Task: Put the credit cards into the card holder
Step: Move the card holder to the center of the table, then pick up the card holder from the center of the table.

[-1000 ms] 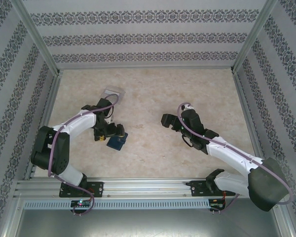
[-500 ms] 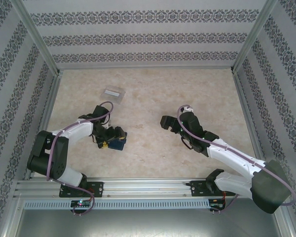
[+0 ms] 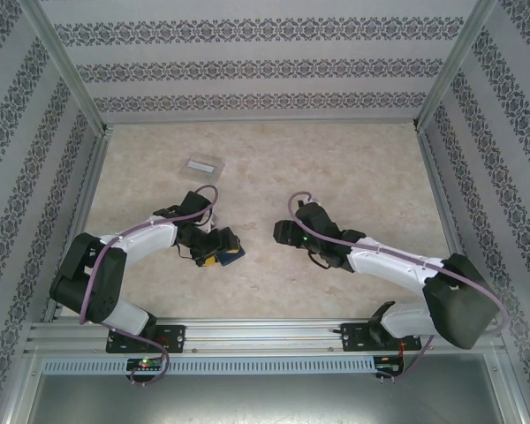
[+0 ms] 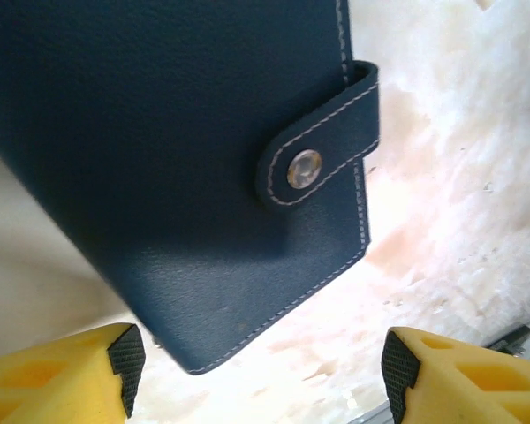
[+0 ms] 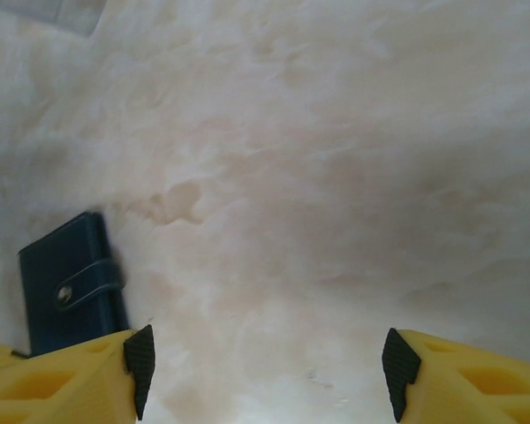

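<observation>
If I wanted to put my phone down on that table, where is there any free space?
The widest bare stretch of table runs from the clear box across to the right wall. The gap between the left gripper and right gripper is narrow. It is crowded around the wallet, at the left gripper.

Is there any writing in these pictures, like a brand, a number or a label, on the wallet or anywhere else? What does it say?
No text can be read.
The dark blue card holder shows plain leather, pale stitching and a metal snap with no lettering I can make out.
The clear plastic box is too small to tell whether it bears print.
The walls carry an ornamental pattern, not letters.
</observation>
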`<state>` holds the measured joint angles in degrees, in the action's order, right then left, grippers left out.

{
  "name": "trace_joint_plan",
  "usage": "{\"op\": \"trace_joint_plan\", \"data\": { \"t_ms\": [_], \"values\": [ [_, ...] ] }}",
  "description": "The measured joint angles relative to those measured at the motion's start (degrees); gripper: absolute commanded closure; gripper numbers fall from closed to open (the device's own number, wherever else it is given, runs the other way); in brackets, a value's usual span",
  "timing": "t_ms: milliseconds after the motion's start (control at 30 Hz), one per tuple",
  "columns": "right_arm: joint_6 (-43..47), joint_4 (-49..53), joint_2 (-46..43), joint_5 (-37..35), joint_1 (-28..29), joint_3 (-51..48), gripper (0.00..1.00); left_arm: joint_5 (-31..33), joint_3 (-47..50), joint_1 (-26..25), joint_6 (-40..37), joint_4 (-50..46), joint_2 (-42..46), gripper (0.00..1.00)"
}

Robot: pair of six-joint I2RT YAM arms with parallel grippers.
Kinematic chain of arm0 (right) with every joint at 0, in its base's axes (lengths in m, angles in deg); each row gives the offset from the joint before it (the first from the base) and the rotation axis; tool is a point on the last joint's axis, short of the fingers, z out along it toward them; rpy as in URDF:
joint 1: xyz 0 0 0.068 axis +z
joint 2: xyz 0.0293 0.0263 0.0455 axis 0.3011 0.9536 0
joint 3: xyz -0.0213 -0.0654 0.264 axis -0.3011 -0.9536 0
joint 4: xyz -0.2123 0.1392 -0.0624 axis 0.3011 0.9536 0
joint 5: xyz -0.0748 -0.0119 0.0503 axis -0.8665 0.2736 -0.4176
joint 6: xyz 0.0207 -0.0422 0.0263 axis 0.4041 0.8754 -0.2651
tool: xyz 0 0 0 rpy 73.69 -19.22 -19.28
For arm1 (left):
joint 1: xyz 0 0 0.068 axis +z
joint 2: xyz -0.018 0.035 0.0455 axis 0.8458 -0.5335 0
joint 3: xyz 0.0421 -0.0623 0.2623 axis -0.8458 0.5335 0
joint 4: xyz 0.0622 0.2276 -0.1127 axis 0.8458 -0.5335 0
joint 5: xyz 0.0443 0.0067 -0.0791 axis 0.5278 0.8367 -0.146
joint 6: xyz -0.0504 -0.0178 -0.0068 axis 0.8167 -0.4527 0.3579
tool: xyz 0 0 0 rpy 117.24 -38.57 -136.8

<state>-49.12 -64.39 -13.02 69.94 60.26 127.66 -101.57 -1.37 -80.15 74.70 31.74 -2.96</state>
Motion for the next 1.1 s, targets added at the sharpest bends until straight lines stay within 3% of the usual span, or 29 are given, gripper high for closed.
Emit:
{"op": "trace_joint_plan", "data": {
  "t_ms": [233,500,700,900,1100],
  "values": [
    [0.0,1.38,7.06,2.91,3.15,5.4,0.39,4.59,0.02,2.78,-2.08,-2.82,4.39,0.4],
    [1.25,3.02,14.64,9.49,3.3,12.26,0.5,4.24,0.13,6.78,-4.52,-2.08,4.72,0.5],
    [1.57,3.43,21.53,13.57,4.42,18.21,0.5,2.78,0.11,7.93,-5.95,-0.24,-0.2,0.67],
    [1.62,3.41,27.06,15.85,4.76,23.56,0.51,1.29,0.17,8.26,-6.51,2.34,-2.78,0.68],
    [1.53,3.41,32.39,16.65,5.31,26.77,0.54,-1.6,0.37,8.28,-6.49,6.29,-3.8,0.76]
  ]
}}
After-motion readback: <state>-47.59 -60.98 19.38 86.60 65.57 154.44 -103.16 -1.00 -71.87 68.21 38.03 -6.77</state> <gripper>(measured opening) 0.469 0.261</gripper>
